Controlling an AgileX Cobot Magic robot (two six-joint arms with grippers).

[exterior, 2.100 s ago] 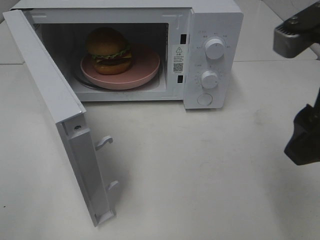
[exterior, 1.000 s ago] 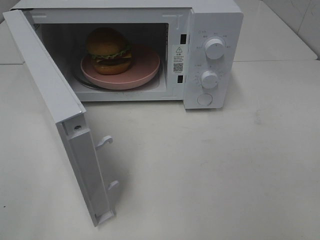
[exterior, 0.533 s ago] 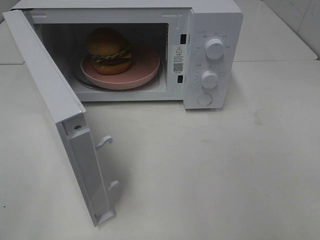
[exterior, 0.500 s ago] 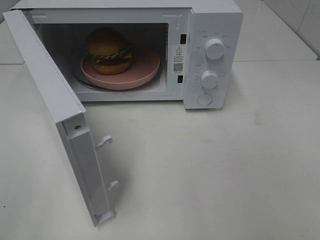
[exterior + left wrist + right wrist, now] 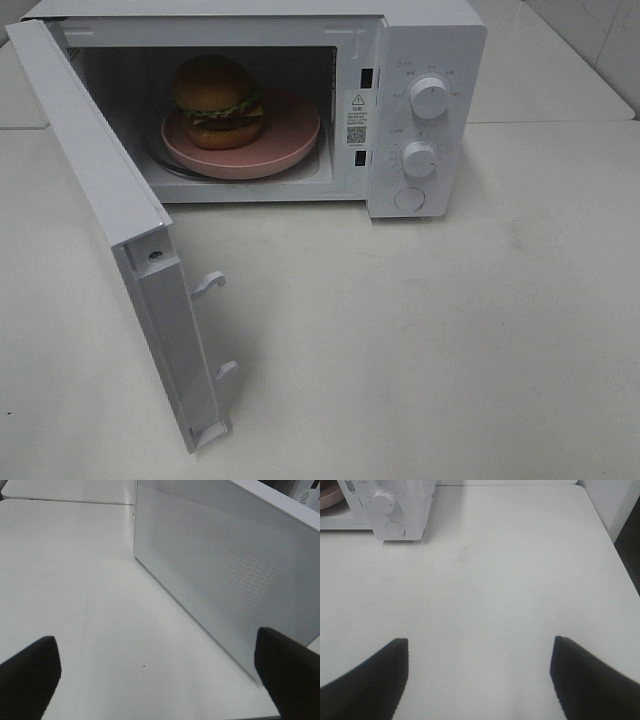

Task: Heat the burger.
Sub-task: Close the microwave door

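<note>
My right arm stood at the right edge of the high view two seconds ago and has since drawn back out of that picture. Nothing else has shifted. My right gripper [image 5: 480, 680] is spread wide over the bare table [image 5: 485, 580] and holds nothing, well apart from the microwave's knobs [image 5: 384, 498]. My left gripper [image 5: 157, 680] is spread too and empty, near the outer face of the open door [image 5: 225, 570].

In the high view the door stands swung out at the left of the frame. The burger [image 5: 217, 102] sits on the pink plate [image 5: 290, 130] inside the microwave [image 5: 430, 40], upper left of centre. The burger looks light, soft and loosely stacked. Squeezed, it would likely crush or slide apart, so I judge it safer to move it by the plate's rim. It seems to need no handling now, and the door's outer face is where I should push.
</note>
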